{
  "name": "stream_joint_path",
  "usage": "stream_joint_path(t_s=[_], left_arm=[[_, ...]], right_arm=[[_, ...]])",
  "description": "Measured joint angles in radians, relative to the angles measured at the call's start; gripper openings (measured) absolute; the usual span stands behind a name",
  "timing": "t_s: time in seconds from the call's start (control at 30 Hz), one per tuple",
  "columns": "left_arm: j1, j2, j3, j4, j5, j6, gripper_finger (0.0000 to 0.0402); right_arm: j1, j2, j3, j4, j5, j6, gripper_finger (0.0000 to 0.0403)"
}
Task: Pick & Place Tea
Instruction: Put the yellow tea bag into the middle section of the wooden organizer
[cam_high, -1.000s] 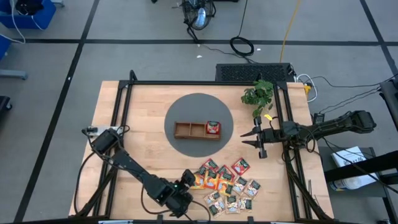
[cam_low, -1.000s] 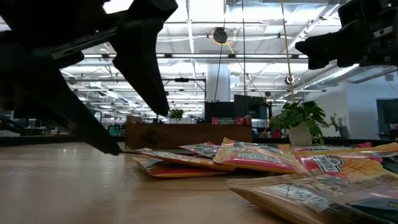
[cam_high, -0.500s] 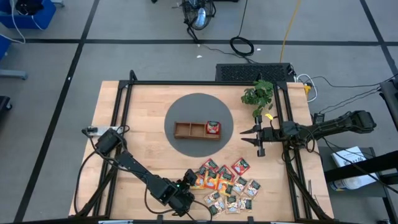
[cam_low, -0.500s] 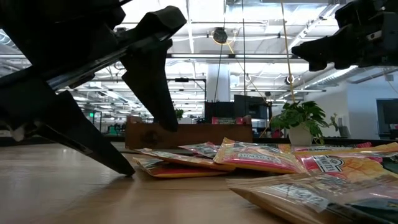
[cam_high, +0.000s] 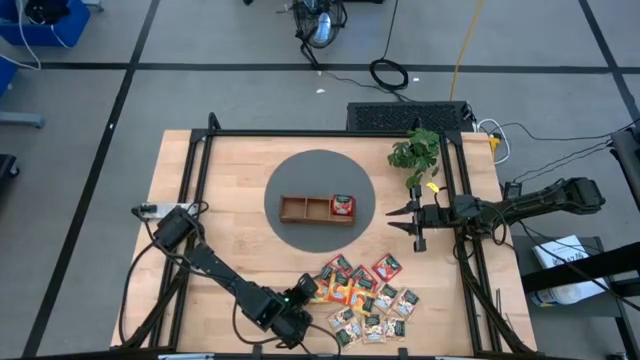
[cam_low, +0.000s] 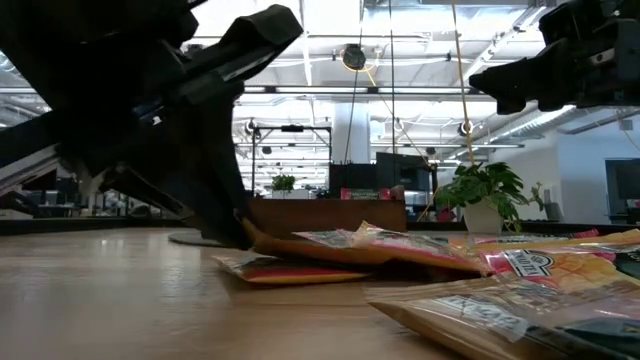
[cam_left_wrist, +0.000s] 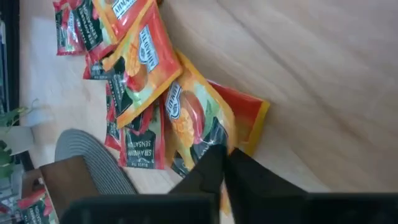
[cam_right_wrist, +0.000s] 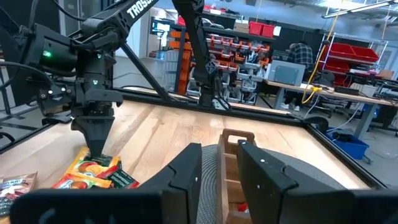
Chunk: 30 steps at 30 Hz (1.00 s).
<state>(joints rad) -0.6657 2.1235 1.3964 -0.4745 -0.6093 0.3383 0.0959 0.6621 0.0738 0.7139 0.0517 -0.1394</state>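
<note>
A pile of tea sachets (cam_high: 365, 297), red, orange-yellow and dark green, lies near the table's front edge. My left gripper (cam_high: 305, 291) is at the pile's left end, shut on an orange-yellow sachet (cam_left_wrist: 196, 121) that lies on top of another sachet (cam_left_wrist: 252, 115). A brown wooden tray (cam_high: 305, 208) stands on a round grey mat (cam_high: 320, 170); a red sachet (cam_high: 343, 205) lies in its right compartment. My right gripper (cam_high: 408, 221) hovers open above the table's right side, touching nothing. My left gripper pinches the orange-yellow sachet between its two fingers at the end (cam_left_wrist: 214, 142) that faces the table's left edge. The fingers slant down from the left and near side. That end (cam_low: 252, 232) is bent up a little; the rest lies on the pile.
A small potted plant (cam_high: 415, 153) stands at the table's far right, behind my right gripper. A black frame rail (cam_high: 330, 133) runs around the table. Bare wood lies to the left of the mat and the pile.
My left gripper, open a second ago with its fingers on either side of the pile's left end, has sunk a little and shut on the orange-yellow sachet. The sachet's left end has been bent up off the sachet beneath it.
</note>
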Motion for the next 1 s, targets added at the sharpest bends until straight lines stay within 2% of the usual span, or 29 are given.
stream_joint_path(t_s=[0.1,0.27,0.37,0.53,0.63,0.73,0.9,1.0], left_arm=[[-0.004,0.0,0.0,-0.001,-0.033,0.024,0.0011],[-0.039,-0.02,0.021,-0.071,-0.213,0.15,0.0005],[-0.059,-0.055,0.073,-0.163,-0.281,0.222,0.0009],[-0.082,-0.118,0.155,-0.207,-0.386,0.371,0.0005],[-0.093,-0.164,0.193,-0.204,-0.375,0.421,0.0006],[-0.102,-0.193,0.204,-0.166,-0.316,0.491,0.0006],[-0.108,-0.21,0.204,-0.064,-0.18,0.633,0.0007],[-0.108,-0.206,0.204,-0.044,-0.133,0.692,0.0005]], right_arm=[[0.0,0.0,0.0,0.0,0.0,0.0,0.0091],[0.0,0.0,0.0,0.0,-0.003,0.017,0.0091],[0.0,0.001,0.0,0.0,-0.009,0.059,0.0091],[0.001,0.016,0.006,0.001,-0.182,0.16,0.0091],[0.0,0.053,0.039,-0.014,-0.287,0.273,0.0091],[0.0,0.122,0.1,-0.047,-0.42,0.342,0.0091],[0.006,0.306,0.251,-0.122,-0.518,0.435,0.0091],[0.024,0.452,0.347,-0.119,-0.584,0.461,0.0091]])
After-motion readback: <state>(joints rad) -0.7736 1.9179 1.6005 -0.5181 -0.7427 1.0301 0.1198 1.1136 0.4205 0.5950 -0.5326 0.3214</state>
